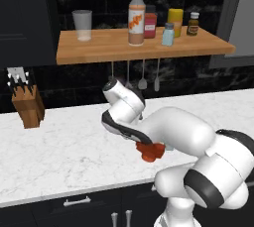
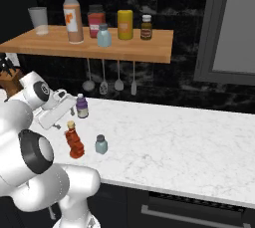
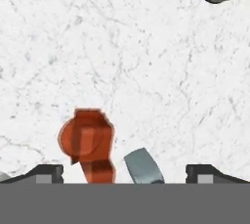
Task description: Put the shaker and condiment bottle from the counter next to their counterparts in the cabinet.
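The red-brown condiment bottle [image 2: 73,142] stands on the white marble counter [image 2: 174,132], with the small pale blue shaker [image 2: 101,144] just to its right. My gripper [image 3: 127,171] hangs open above them, nothing between its fingers. In the hand view, looking down, the condiment bottle [image 3: 88,145] lies left of centre and the shaker [image 3: 144,167] sits at the bottom edge. My arm hides most of the bottle [image 1: 149,151] in the left base view. On the wooden cabinet shelf [image 2: 144,48] stand the counterparts: a tall orange-labelled bottle [image 2: 73,15] and a blue shaker [image 2: 103,35].
A small purple bottle [image 2: 82,106] stands on the counter behind the condiment bottle, close to my hand. The shelf also bears a glass [image 1: 83,25], a red jar [image 1: 150,23], a yellow can [image 1: 175,20] and a brown bottle [image 1: 193,24]. A knife block [image 1: 27,102] stands at far left. Utensils [image 2: 103,83] hang under the shelf.
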